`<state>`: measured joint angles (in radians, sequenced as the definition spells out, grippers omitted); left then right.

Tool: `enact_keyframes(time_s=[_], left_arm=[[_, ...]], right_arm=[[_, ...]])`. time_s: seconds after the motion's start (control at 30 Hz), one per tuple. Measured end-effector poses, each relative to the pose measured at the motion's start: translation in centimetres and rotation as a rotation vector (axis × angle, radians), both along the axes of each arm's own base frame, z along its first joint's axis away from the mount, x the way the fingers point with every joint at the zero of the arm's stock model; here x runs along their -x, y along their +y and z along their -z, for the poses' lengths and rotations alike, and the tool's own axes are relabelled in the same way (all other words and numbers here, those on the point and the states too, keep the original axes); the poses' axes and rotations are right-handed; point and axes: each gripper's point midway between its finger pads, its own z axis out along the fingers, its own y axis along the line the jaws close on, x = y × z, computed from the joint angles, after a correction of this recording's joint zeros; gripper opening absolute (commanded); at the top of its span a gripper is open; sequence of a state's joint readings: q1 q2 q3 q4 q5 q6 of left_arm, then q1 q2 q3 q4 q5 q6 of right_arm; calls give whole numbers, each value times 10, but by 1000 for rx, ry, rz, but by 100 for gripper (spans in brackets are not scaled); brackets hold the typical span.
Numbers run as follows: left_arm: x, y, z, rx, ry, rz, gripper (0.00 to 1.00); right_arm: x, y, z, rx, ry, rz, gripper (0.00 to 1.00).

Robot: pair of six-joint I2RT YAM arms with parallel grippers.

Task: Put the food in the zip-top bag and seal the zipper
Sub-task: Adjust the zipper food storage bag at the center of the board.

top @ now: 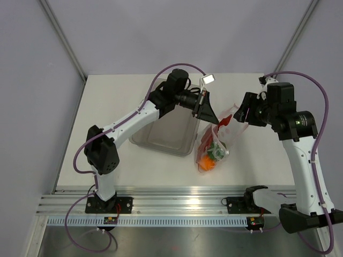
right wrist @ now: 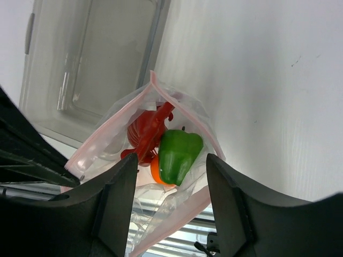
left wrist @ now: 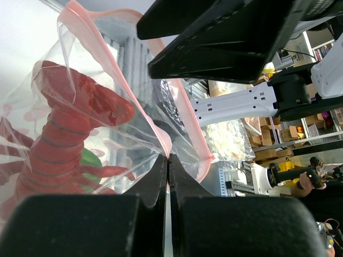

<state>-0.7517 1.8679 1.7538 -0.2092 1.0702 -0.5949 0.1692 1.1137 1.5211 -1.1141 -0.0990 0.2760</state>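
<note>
Table [top: 257, 160]: tray [top: 161, 134] at centre. The zip-top bag [top: 224, 136] is just right of it, mouth toward the far side.
In bag: lobster [left wrist: 64, 128] lengthwise, bell pepper [right wrist: 179, 152] beside it, orange fruit [right wrist: 155, 171] seemingly lowest, toward the closed end.
Left gripper [left wrist: 169, 163] on the mouth edge; right gripper [right wrist: 171, 163] near the mouth's right corner.

Clear rigid rectangular tray [top: 166, 136] just left of and below the left gripper [top: 216, 122], white table [top: 118, 101] beneath it, slotted metal rail [top: 177, 206] well in front.

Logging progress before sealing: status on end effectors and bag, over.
Left end effector shut on zip-top bag edge; right end effector open. Food all inside; zipper unsealed. No obstruction seen.
</note>
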Motion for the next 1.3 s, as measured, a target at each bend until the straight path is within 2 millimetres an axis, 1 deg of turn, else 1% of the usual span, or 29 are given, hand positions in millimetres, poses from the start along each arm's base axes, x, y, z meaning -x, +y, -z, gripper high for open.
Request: enact_keyframes(time_s=[0.13,0.2,0.27,0.37,0.47,0.53,0.57,0.6,0.63,0.67,0.7,0.73,0.77,0.8,0.9,0.97,1.0,1.07,1.13,1.17,1.2,1.23,1.27,1.3], left_arm=[[-1,0,2,-3,1,0,0],[-1,-1,4,-6,4,0,0],[-2,-1,5,-9,7,1,0],[-2,-2,6,-11,9,1,0],[-2,-2,5,-7,1,2,0],[-2,-2,5,-7,0,2,0],[-2,-2,5,-8,1,2,0],[-3,-2,4,-8,1,2,0],[-3,-2,4,-9,0,2,0],[-3,-3,4,-9,1,2,3],[-4,-3,4,-10,1,2,22],[-6,-5,4,-7,-5,3,34],[-7,-6,3,-5,-7,2,41],[-10,-8,2,-6,-9,-2,52],[-26,-14,1,-41,-53,-70,57],[-40,-14,6,-83,-107,-147,61],[-46,-12,9,-101,-137,-184,63],[-50,0,19,-143,-187,-251,62],[-48,17,27,-181,-244,-319,61],[-48,29,31,-217,-305,-381,62],[-43,41,33,-243,-381,-435,63],[-36,50,28,-248,-476,-489,63],[-22,57,19,-222,-574,-534,62],[-3,62,11,-198,-634,-541,62]], right_arm=[[4,1,-16,-17,-50,-10,61],[8,1,-25,-21,-82,-9,64],[11,-4,-30,-8,-104,7,68],[9,-9,-28,14,-103,25,70],[5,-11,-16,35,-60,37,67],[0,-10,-1,42,-12,34,56],[-1,-9,8,47,15,31,49],[-2,-8,16,48,41,24,30],[-2,-7,22,49,61,15,23],[-1,-5,27,41,77,10,16],[-1,-4,30,35,85,9,12],[0,-2,31,22,89,7,5],[-1,0,31,11,87,7,3],[-2,1,30,-1,81,11,0],[-3,4,28,-34,76,32,0],[-4,6,26,-58,71,44,0],[-5,8,25,-69,69,47,0],[-6,9,25,-86,69,54,0],[-7,11,24,-99,70,62,0],[-7,11,24,-104,69,66,0],[-7,11,23,-110,66,69,0],[-8,12,22,-114,63,72,0],[-8,12,21,-118,61,75,0],[-9,12,21,-121,59,77,0]])
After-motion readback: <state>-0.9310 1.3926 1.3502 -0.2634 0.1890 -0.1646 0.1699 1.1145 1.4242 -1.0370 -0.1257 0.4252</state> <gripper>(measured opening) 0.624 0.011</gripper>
